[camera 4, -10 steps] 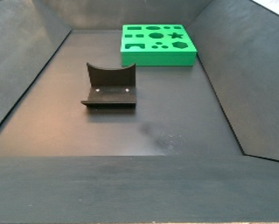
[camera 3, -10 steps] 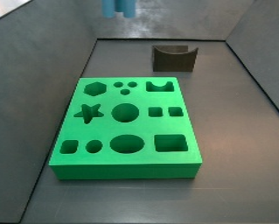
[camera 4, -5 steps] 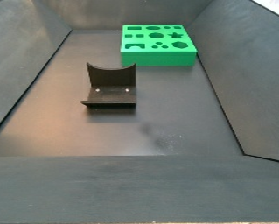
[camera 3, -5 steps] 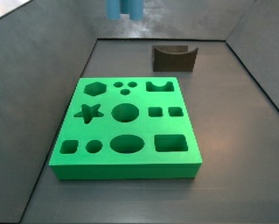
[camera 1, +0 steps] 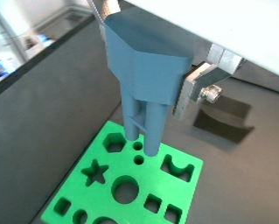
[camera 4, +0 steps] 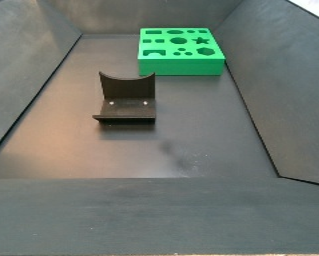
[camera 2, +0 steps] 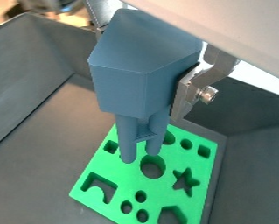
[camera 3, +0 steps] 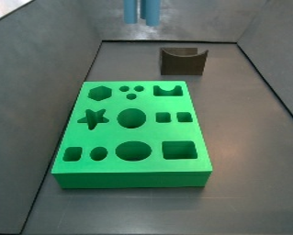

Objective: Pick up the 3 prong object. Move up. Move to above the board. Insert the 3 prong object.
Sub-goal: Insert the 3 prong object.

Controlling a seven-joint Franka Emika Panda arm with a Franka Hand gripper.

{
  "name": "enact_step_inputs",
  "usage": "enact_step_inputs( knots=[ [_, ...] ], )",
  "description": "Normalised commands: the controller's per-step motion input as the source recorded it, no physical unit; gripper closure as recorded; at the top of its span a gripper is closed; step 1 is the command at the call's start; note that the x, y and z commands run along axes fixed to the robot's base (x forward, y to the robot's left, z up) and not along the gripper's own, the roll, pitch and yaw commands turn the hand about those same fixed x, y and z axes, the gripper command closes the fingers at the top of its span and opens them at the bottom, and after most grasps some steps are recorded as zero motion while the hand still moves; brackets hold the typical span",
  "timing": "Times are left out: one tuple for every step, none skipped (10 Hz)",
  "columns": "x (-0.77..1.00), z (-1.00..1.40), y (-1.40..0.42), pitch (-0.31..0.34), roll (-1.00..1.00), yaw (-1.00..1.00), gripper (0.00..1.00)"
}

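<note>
My gripper [camera 1: 153, 79] is shut on the blocky head of the 3 prong object [camera 1: 148, 66], a light-blue piece with thin prongs hanging down. One silver finger [camera 1: 198, 87] presses its side; the other is hidden behind it. Both wrist views show the piece [camera 2: 136, 74] held high above the bright-green board [camera 1: 72, 188], prongs pointing at the board [camera 2: 121, 171]. In a side view only the prong ends [camera 3: 141, 9] show at the top edge, above and behind the board [camera 3: 134, 136]. The gripper is out of the other side view, where the board [camera 4: 181, 50] lies at the far end.
The dark fixture [camera 3: 183, 61] with a U-notch stands on the floor beyond the board, also seen in a side view [camera 4: 124, 98] and a wrist view [camera 1: 223, 118]. Sloping grey walls enclose the floor on all sides.
In the side view the prong ends have shifted a little to the right along the top edge. The board and the fixture have not moved.
</note>
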Motion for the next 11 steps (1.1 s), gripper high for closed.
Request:
enact_step_inputs(
  knots=[
    [0.10, -0.17, 0.11, -0.031, 0.00, -0.91, 1.00],
    [0.10, -0.18, 0.07, -0.027, 0.00, -0.95, 1.00],
    [0.10, -0.21, 0.04, -0.007, 0.00, -0.99, 1.00],
    [0.09, -0.21, 0.03, -0.007, 0.00, -1.00, 1.00],
    [0.07, -0.23, 0.02, -0.001, 0.00, -1.00, 1.00],
    [0.07, -0.24, 0.02, 0.000, 0.00, -1.00, 1.00],
    [0.01, -0.28, 0.04, 0.000, 0.04, -0.99, 1.00],
    [0.00, -0.29, 0.04, 0.000, 0.07, -0.98, 1.00],
    [0.00, -0.27, 0.03, 0.000, 0.06, -0.99, 1.00],
    [0.00, -0.31, 0.05, 0.000, 0.07, -0.96, 1.00],
    [-0.11, -0.10, 0.19, 0.000, 0.02, -0.53, 1.00]
  ],
)
